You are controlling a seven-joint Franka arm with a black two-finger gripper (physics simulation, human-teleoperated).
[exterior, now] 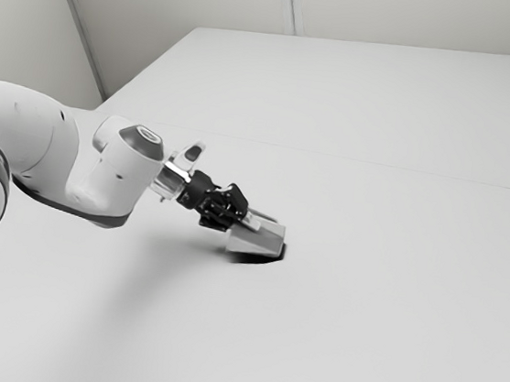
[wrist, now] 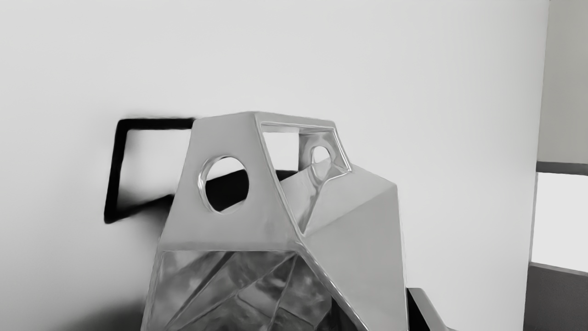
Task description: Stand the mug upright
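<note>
- mug (exterior: 257, 238) tipped over at the tool's (exterior: 244, 219) end; contact with the tabletop (exterior: 359, 332) unclear
- can't tell whether the tool is clenched or released
- probably stiff, lightish, slippery on those smooth facets; flat wall (wrist: 363, 225) seems the best hold

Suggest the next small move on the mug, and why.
Probably a slight upward test move before any turning: the gripper is right at the gray angular mug, with a dark patch just beneath it, but the views don't settle whether the mug is held.
</note>
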